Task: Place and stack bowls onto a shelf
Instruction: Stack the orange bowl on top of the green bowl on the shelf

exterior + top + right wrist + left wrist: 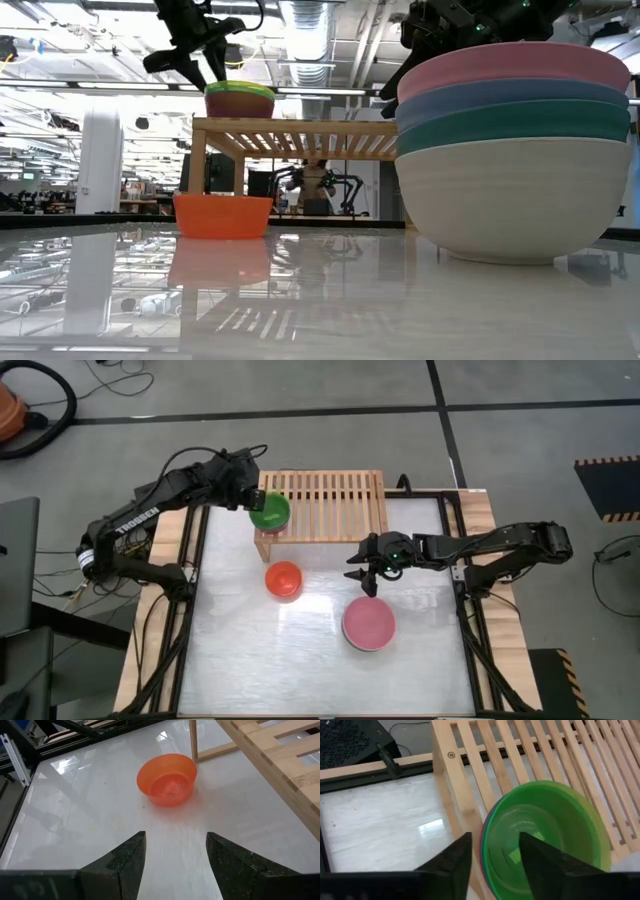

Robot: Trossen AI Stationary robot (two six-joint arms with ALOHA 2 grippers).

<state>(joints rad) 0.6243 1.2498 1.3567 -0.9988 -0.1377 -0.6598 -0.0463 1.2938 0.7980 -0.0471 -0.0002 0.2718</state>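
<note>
Shelf (325, 505) at 12 o'clock; green bowl (269, 511) sits on its 9 o'clock end, left gripper (258, 495) fingers apart astride rim. Right gripper (362, 579) spread, empty, mid-table. Orange bowl (284, 579) & big stack (368, 624) on table (250, 660).

Left arm (135, 520) lettering: "TROSSEN", white capitals running along the dark link, at about 9 o'clock of the high view.
Right arm (500, 540): no lettering legible.
Bowls, shelf, table: no labels, numbers or signs readable in any view.
Room beyond, low view: nothing legible.
</note>
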